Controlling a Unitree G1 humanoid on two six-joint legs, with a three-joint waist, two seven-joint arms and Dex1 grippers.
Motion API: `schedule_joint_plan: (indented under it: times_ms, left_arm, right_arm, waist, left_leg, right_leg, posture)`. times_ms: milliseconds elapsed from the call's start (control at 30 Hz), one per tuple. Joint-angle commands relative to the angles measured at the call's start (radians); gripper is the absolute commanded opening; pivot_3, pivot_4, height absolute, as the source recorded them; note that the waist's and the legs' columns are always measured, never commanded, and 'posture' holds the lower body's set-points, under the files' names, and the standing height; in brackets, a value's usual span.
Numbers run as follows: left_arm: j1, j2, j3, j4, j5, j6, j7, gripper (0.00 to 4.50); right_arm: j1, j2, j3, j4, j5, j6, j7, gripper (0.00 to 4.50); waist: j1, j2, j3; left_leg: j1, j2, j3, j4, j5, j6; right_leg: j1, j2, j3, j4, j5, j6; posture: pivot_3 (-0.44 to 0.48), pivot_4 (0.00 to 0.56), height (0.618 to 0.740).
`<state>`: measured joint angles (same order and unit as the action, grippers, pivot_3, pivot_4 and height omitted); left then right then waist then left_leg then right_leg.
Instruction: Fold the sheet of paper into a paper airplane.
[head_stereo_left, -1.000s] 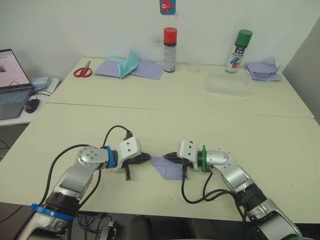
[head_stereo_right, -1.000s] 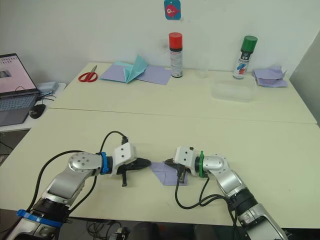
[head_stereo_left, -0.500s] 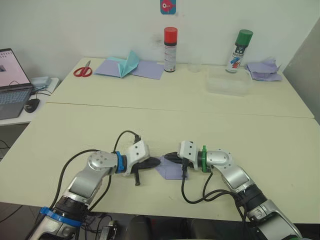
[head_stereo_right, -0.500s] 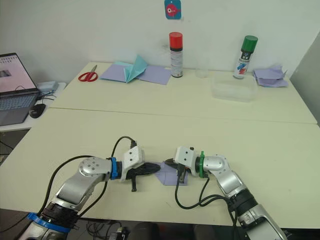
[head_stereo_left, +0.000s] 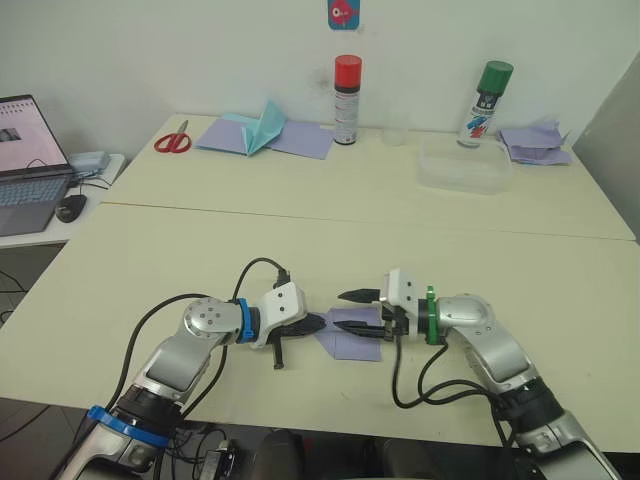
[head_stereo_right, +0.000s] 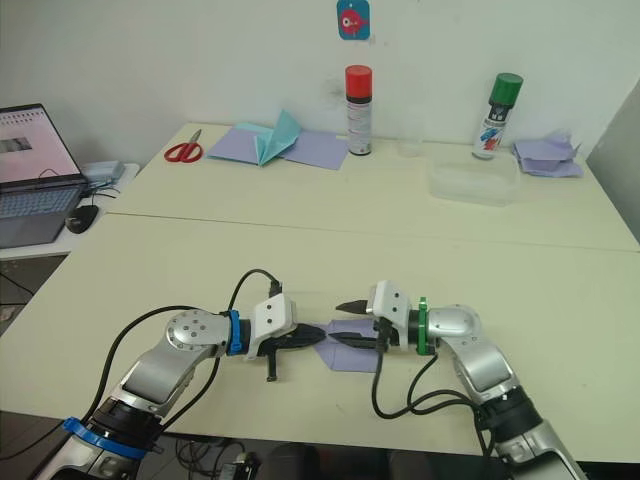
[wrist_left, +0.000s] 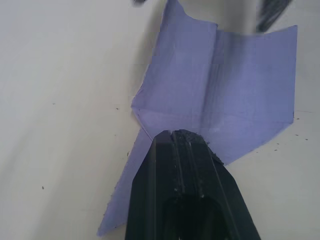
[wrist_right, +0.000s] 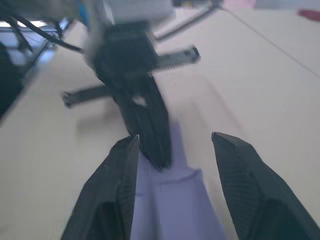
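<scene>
Paper (head_stereo_left: 350, 338) lies flat, left gripper (head_stereo_left: 316, 324) closed, pressing one corner; right gripper (head_stereo_left: 349, 312) hangs parted above. Lift your left early and the sheet may skid, skewing the fold.

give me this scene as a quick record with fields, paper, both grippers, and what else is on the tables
paper: lavender sheet of paper, partly folded and creased, flat on the near table
left gripper: fingers shut, tips pressing the sheet's left edge
right gripper: fingers open, over the sheet's right part
far table: red scissors, teal paper shape on flat lavender sheets, red-capped spray can, green-capped spray can, clear plastic container, crumpled lavender paper pile
side desk: laptop
</scene>
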<state>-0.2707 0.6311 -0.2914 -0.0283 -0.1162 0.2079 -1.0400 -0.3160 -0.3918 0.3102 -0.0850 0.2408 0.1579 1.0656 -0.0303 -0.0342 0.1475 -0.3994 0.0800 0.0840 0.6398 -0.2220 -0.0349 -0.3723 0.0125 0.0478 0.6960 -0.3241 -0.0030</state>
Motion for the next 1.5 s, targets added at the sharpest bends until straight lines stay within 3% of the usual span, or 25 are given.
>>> schedule_joint_plan:
  times_ms: [33, 200, 233, 400, 667, 900, 1267, 1500]
  left_arm:
    - [0.025, 0.012, -0.034, 0.061, 0.044, 0.022, -0.006, 0.00]
    - [0.017, 0.014, -0.030, 0.064, 0.039, 0.026, -0.013, 0.00]
    - [0.017, 0.015, -0.029, 0.064, 0.039, 0.026, -0.014, 0.00]
    - [0.020, 0.021, -0.029, 0.061, 0.041, 0.028, -0.025, 0.00]
    - [0.023, 0.029, -0.033, 0.066, 0.045, 0.028, -0.036, 0.00]
    - [0.013, 0.027, -0.044, 0.082, 0.052, 0.023, -0.040, 0.00]
    - [0.004, 0.022, -0.038, 0.104, 0.043, 0.024, -0.054, 0.00]
    - [0.006, 0.021, -0.036, 0.106, 0.045, 0.015, -0.060, 0.00]
  right_arm:
    - [0.001, -0.002, 0.038, -0.008, -0.012, -0.002, 0.017, 1.83]
    - [-0.057, 0.049, 0.107, 0.146, -0.156, -0.044, -0.082, 0.15]
    - [-0.064, 0.063, 0.105, 0.164, -0.162, -0.043, -0.097, 0.02]
    - [-0.066, 0.091, 0.091, 0.199, -0.150, -0.015, -0.103, 0.02]
    - [-0.047, 0.023, 0.136, 0.208, -0.224, -0.012, -0.081, 0.02]
    - [-0.038, -0.037, 0.103, 0.205, -0.223, 0.016, -0.094, 0.02]
    - [0.123, -0.317, 0.009, 0.049, -0.162, -0.004, 0.035, 0.02]
    - [0.134, -0.223, -0.107, -0.088, 0.041, 0.038, 0.007, 0.02]
  waist:
    - [0.000, 0.000, 0.000]
    - [0.000, 0.000, 0.000]
    - [0.000, 0.000, 0.000]
    - [-0.001, 0.000, 0.000]
    - [-0.001, 0.000, 0.000]
    - [-0.001, 0.000, -0.002]
    - [0.002, 0.000, -0.009]
    - [0.000, 0.002, -0.008]
  left_leg:
    - [0.000, 0.000, 0.000, 0.000, 0.000, 0.000]
    - [0.000, 0.000, 0.000, 0.000, 0.000, 0.000]
    - [0.000, 0.000, 0.001, 0.000, 0.000, 0.000]
    - [-0.001, 0.000, 0.001, 0.000, 0.000, 0.000]
    - [0.000, 0.000, 0.000, -0.001, 0.000, 0.000]
    - [0.001, 0.000, 0.000, -0.002, 0.000, 0.000]
    - [0.002, -0.001, 0.001, -0.009, 0.000, 0.000]
    - [0.001, 0.000, 0.001, -0.010, 0.000, 0.000]
  right_leg:
    - [0.000, 0.000, 0.000, 0.000, 0.000, 0.000]
    - [-0.001, 0.000, 0.000, 0.000, 0.000, 0.000]
    - [-0.001, 0.000, 0.000, 0.000, 0.000, 0.000]
    - [-0.001, 0.000, 0.000, 0.000, 0.000, 0.000]
    - [-0.001, 0.000, 0.000, -0.001, 0.000, 0.000]
    - [0.000, 0.000, 0.000, -0.002, 0.000, 0.000]
    - [0.004, -0.001, 0.000, -0.015, 0.000, 0.001]
    - [0.003, -0.001, 0.000, -0.016, 0.000, 0.001]
  posture:
    - [0.000, 0.150, 0.740]
    - [0.000, 0.150, 0.740]
    - [0.000, 0.150, 0.740]
    - [0.000, 0.150, 0.740]
    - [0.000, 0.150, 0.740]
    - [0.000, 0.150, 0.740]
    - [0.000, 0.150, 0.740]
    - [0.000, 0.150, 0.740]
